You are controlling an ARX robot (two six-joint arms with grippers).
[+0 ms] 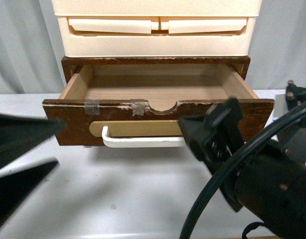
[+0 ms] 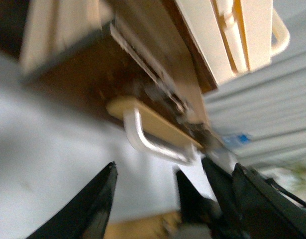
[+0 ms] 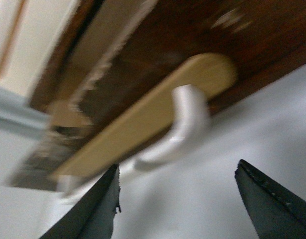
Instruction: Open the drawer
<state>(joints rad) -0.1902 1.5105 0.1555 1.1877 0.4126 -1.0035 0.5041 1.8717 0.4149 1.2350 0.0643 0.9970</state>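
Observation:
The dark brown wooden drawer [image 1: 68,119] is pulled out of its brown case, and its bare wooden inside shows. Its top edge carries a half-round notch and tape pieces. The white bar handle [image 1: 143,142] sits on a tan oval plate [image 1: 138,128]. My right gripper [image 1: 205,127] is open just in front of the handle's right end, not touching it. The right wrist view shows the handle [image 3: 185,129] above the open gripper [image 3: 177,168]. My left gripper [image 1: 58,144] is open near the drawer's left end. In the left wrist view it [image 2: 147,168] stands off the handle [image 2: 143,139].
A cream plastic drawer unit [image 1: 157,30] stands on top of the brown case. The white tabletop [image 1: 118,199] stretches in front of the drawer. My right arm and its black cable [image 1: 272,189] fill the lower right. A grey curtain hangs behind.

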